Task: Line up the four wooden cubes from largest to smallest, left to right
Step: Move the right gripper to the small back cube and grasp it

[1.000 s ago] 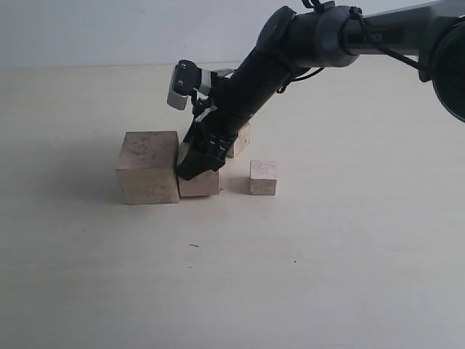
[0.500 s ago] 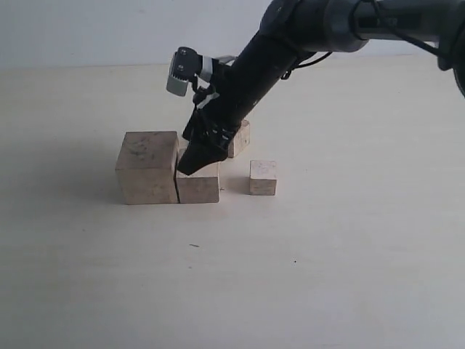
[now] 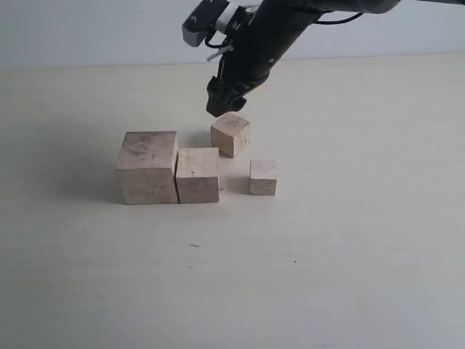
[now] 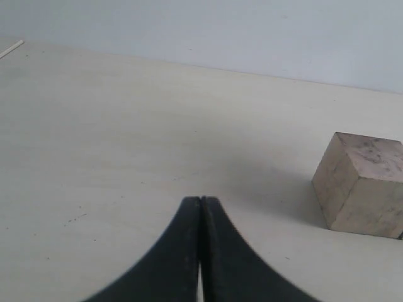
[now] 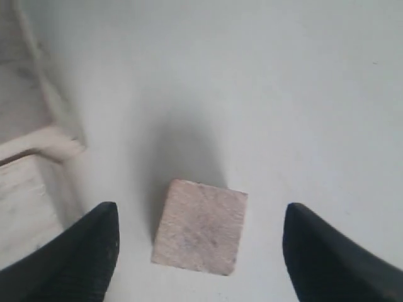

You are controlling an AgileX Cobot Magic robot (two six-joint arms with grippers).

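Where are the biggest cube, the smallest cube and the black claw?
largest cube [image 3: 148, 171]: exterior view, front face.
smallest cube [image 3: 263, 179]: exterior view, front face.
right gripper [image 3: 220, 106]: exterior view, between its fingertips.

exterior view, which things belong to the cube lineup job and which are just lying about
Job: largest cube, second cube, third cube, smallest cube, right gripper, open above the third cube.
Not in use: table, left gripper, shut and idle, small dark speck.

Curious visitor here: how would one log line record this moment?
right gripper: open above third-largest pale wooden cube; left gripper: shut; largest pale wooden cube, second-largest pale wooden cube: adjacent; smallest pale wooden cube: apart
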